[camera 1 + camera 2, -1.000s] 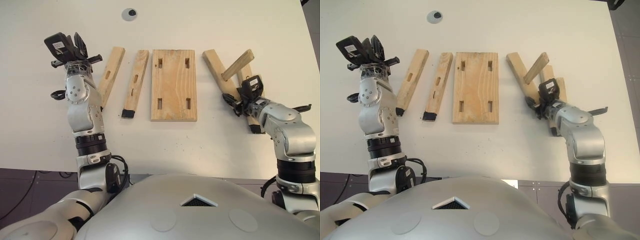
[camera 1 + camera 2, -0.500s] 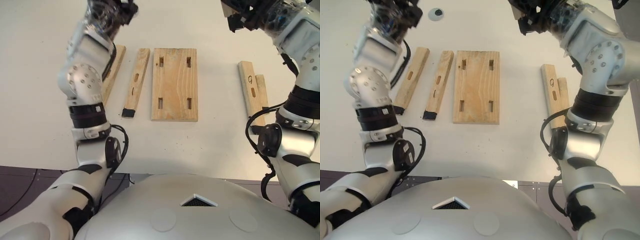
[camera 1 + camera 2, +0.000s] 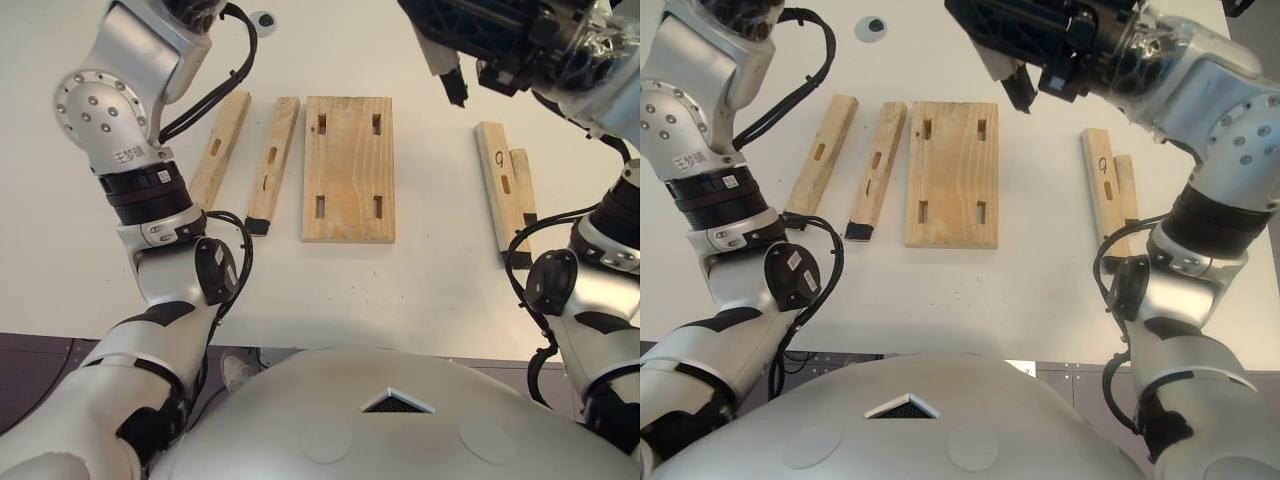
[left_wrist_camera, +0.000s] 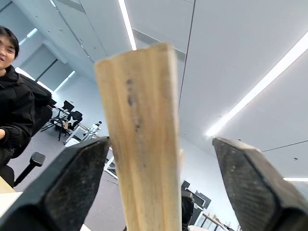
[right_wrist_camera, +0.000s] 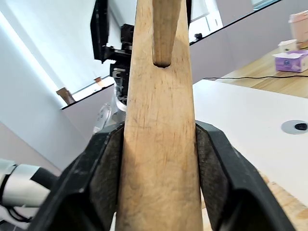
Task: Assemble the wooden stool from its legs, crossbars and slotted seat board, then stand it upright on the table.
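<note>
Up and away from the table since a second ago: both arms raised high. Gone from the right-hand pile: one leg and the crossbar once propped across it.

Clamped hard in the right gripper (image 5: 159, 144): a pale slotted leg (image 5: 159, 106), lengthwise grain, pads pressed to both edges, and a crossbar (image 5: 164, 24) seated in its oblong slot.

Over at the left gripper (image 4: 161, 139), fingers (image 4: 72, 192) spread wide around a light wooden piece (image 4: 139, 125), square-cut at the end, dark smudge near the top, standing up against the ceiling. Plain gap between the wood and one finger.

Down flat on the table (image 3: 420, 280):
- the seat board (image 3: 348, 200), four slots cut through
- just to its left, a black-capped leg (image 3: 272, 160) and beyond it an outer leg (image 3: 222, 148)
- well off to its right, a marked leg (image 3: 497, 185) touching a narrower strip (image 3: 522, 195)
</note>
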`<state>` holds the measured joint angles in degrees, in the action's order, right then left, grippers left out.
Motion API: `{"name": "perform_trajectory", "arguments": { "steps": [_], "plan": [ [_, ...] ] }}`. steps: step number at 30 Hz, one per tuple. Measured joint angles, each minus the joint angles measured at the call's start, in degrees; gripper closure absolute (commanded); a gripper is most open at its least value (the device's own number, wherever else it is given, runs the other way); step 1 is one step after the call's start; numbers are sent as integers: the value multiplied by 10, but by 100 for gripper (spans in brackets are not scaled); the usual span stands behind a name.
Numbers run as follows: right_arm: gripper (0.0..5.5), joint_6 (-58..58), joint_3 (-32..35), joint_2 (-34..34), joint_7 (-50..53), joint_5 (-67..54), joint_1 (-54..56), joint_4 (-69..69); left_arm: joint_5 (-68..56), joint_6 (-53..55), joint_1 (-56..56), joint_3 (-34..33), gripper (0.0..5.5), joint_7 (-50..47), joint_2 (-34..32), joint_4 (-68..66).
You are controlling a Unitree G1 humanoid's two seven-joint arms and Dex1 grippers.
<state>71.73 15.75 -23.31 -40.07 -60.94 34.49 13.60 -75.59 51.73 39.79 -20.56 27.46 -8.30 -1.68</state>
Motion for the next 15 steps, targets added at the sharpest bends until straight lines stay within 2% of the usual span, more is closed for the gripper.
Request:
{"name": "perform_trajectory", "arguments": {
  "steps": [3, 8, 12, 15],
  "plan": [
    [345, 10, -3, -6, -10, -24, -17, 11, -9, 9, -18, 6, 189, 0, -1, 5],
    [345, 11, -4, -47, -23, -37, -20, 4, -48, 17, -33, 3, 281, 8, -5, 21],
    [345, 8, -20, -47, -32, -39, -24, 4, -50, 17, -38, -1, 341, 13, -18, 23],
    [346, 4, -24, -48, -33, -41, -26, 6, -49, 17, -38, 1, 349, 22, -26, 22]
  ]
}}
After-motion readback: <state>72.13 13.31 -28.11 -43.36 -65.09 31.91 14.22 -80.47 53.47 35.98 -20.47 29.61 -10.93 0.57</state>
